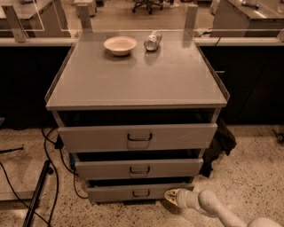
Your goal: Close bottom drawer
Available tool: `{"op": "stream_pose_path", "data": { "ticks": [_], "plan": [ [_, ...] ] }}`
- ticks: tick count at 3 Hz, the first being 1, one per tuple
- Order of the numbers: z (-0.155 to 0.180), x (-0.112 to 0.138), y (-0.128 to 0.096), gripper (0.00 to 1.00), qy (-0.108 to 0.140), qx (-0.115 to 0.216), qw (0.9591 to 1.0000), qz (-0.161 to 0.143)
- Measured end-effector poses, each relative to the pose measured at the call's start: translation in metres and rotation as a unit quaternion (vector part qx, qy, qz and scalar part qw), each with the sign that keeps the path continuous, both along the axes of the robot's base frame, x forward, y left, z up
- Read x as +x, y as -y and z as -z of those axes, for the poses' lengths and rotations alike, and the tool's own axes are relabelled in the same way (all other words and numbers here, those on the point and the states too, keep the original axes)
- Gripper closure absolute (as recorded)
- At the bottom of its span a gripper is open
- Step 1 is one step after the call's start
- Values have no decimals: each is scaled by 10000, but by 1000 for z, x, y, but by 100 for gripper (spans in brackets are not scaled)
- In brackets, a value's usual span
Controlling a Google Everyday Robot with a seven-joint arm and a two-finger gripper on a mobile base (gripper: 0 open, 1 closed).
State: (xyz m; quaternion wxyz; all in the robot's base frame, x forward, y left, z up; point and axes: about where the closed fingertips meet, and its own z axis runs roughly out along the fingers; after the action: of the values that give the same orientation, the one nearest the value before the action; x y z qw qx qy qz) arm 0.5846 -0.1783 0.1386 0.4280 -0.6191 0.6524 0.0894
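Matt grey metal, smooth pale gripper
The bottom drawer (pixel 115 193) looks like matt grey metal; the smooth, cream gripper (pixel 172 195) sits by its right end.

Grey bottom drawer (pixel 113 193) ajar — claw (pixel 173 196) beside

Office-style lab space. Grey metal drawer cabinet (pixel 137 84) mid-frame. Desks with clear divider panels (pixel 35 22) along top edge. Swivel-chair base (pixel 148 5) top centre. Loose cables (pixel 8 179) on speckled floor (pixel 248 159), lower left. Robot gripper (pixel 172 196) low, right of centre, beside bottom drawer (pixel 115 193).
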Motion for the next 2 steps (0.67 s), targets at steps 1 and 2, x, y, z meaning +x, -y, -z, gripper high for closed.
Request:
{"op": "stream_pose_path", "data": {
  "ticks": [1, 2],
  "plan": [
    [-3, 13, -6, 100, 99, 80, 9999, -17],
    [-7, 20, -9, 100, 153, 116, 9998, -42]
  ]
}}
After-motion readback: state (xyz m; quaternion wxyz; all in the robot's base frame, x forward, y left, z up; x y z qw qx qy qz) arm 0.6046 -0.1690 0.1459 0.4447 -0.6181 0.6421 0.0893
